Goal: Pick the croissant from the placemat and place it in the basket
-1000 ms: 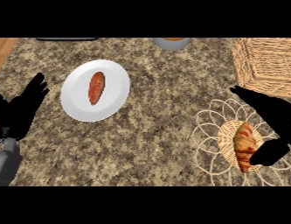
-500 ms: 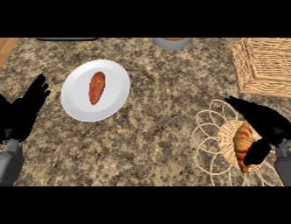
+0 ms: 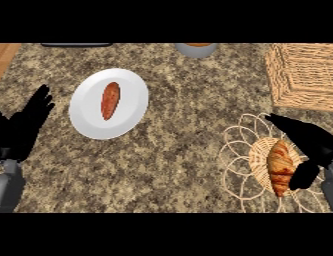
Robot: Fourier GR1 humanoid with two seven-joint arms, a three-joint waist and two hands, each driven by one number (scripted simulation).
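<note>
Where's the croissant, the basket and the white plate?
croissant (image 3: 280, 167): head view, on its middle.
basket (image 3: 313, 75): head view, on its woven wall.
white plate (image 3: 128, 107): head view, on its bare right part.

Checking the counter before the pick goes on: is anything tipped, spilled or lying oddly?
Nothing stands out. The croissant lies flat on the woven placemat, right hand arched beside it. The oblong pastry sits on the white plate, the basket is upright, and the left hand rests open at the left.
</note>
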